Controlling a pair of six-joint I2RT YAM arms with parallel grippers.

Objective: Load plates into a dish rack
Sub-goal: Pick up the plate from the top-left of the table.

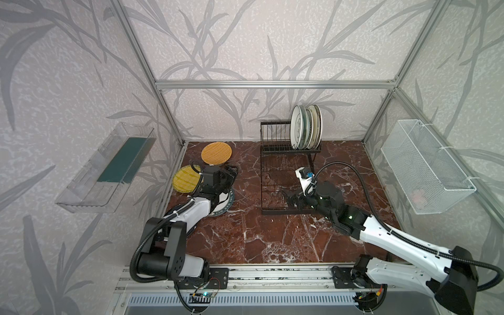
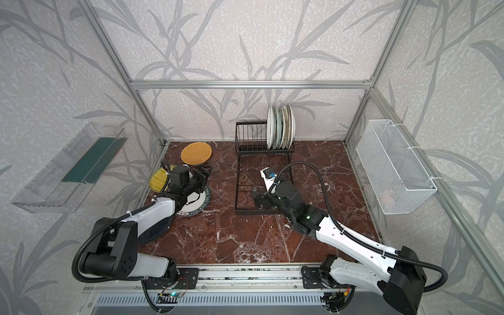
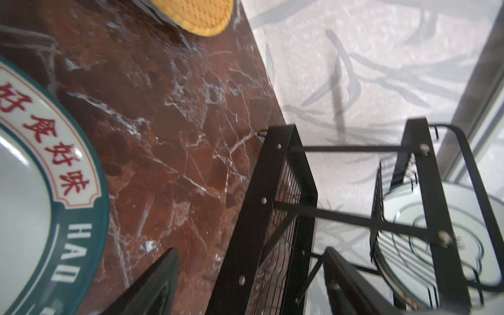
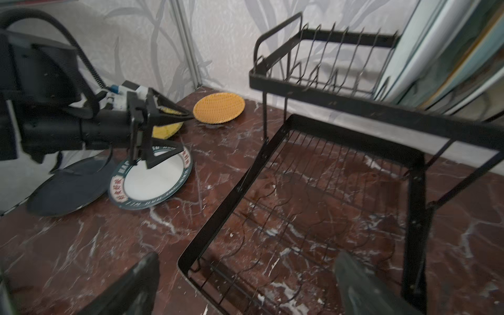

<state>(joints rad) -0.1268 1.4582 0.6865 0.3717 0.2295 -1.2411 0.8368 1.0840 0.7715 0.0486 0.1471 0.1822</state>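
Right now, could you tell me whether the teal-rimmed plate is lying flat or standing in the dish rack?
Lying flat: the teal-rimmed plate rests face up on the marble tabletop, apart from the dish rack.

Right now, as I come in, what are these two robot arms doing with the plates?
The two arms are filling the black dish rack. Several plates already stand in its slots. Four more lie on the table: an orange plate, a yellow plate, a teal-rimmed plate and a black plate. The left gripper, open and empty, hangs over the teal-rimmed plate. The right gripper, also open and empty, is above the rack's flat tray.
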